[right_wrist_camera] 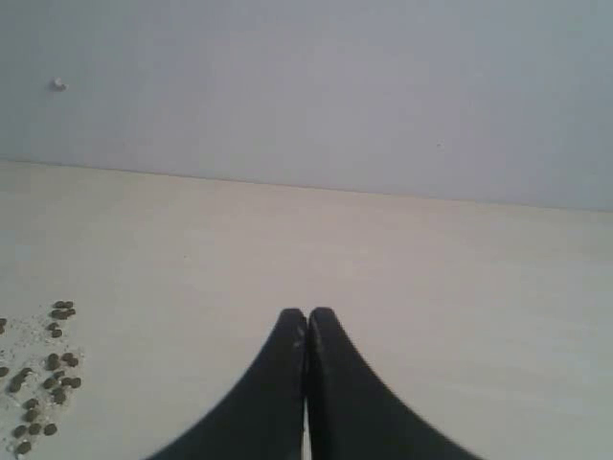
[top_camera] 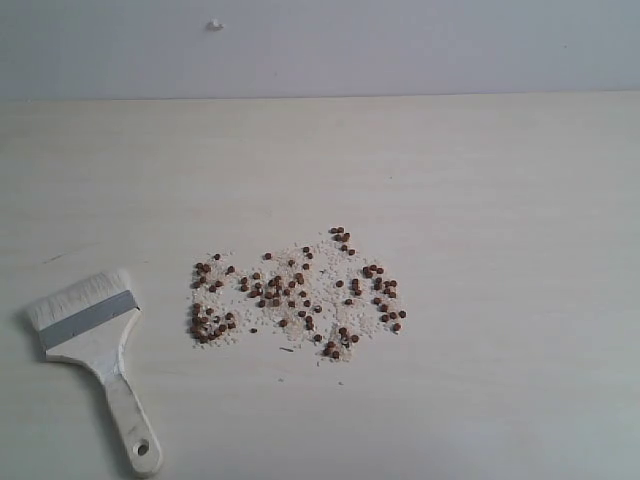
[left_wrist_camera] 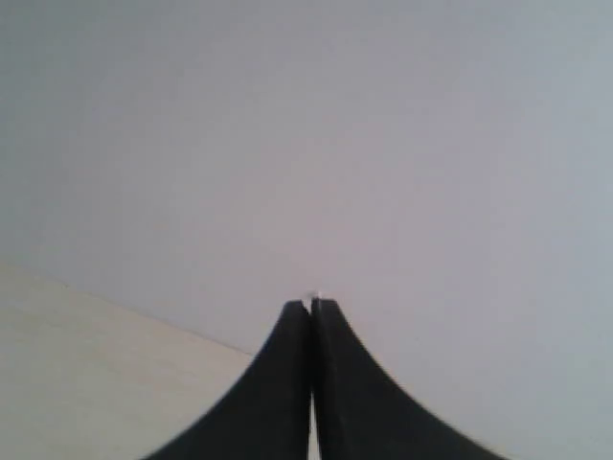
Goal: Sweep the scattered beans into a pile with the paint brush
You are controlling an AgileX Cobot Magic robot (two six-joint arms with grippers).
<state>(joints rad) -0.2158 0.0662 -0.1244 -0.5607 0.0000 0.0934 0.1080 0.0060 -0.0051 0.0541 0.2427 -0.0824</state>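
Observation:
Small reddish-brown beans (top_camera: 295, 292), mixed with pale crumbs, lie scattered in a wide patch at the middle of the pale table (top_camera: 480, 200). The paint brush (top_camera: 95, 345) lies flat to their left, white bristles toward the back and white handle with a hole pointing to the front edge. Neither arm shows in the exterior view. My left gripper (left_wrist_camera: 310, 305) is shut with nothing in it, aimed at the grey wall beyond the table edge. My right gripper (right_wrist_camera: 306, 314) is also shut and empty above bare table, with some beans (right_wrist_camera: 43, 383) off to one side.
A grey wall (top_camera: 400, 45) rises behind the table's back edge, with a lone white speck (top_camera: 215, 25) on it. The same speck (right_wrist_camera: 59, 84) shows in the right wrist view.

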